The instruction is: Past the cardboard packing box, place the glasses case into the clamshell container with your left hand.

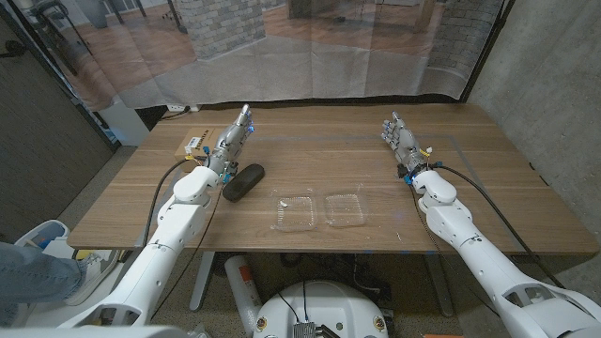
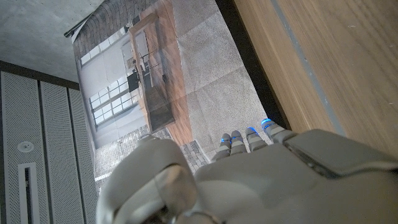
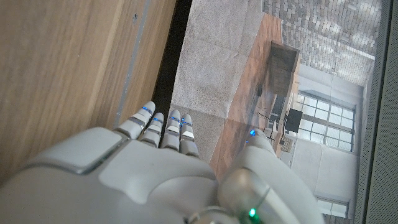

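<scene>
The wooden table (image 1: 329, 178) spans the scene, its far edge meeting a draped printed backdrop (image 1: 310, 47); two white arms come in over the near edge, one on each side. The left arm (image 1: 174, 235) stretches toward the far left part of the table, and the right arm (image 1: 460, 225) toward the far right part. Near the front middle lies the clamshell container (image 1: 319, 210), clear plastic, opened out into two shallow halves side by side; it holds nothing. Just to its left, on the bare wood, lies the glasses case (image 1: 242, 181), dark and oblong, set at a slant; it is beside the left forearm and apart from the container. At the far left edge sits a cardboard box with a small label on it, partly behind the left hand. The left hand (image 1: 235, 136) is held up with fingers straight and close together, gripping nothing; its wrist view shows the fingertips (image 2: 249, 138) lined up side by side. The right hand (image 1: 402, 141) stands likewise, fingers (image 3: 163, 127) extended and together, empty.
</scene>
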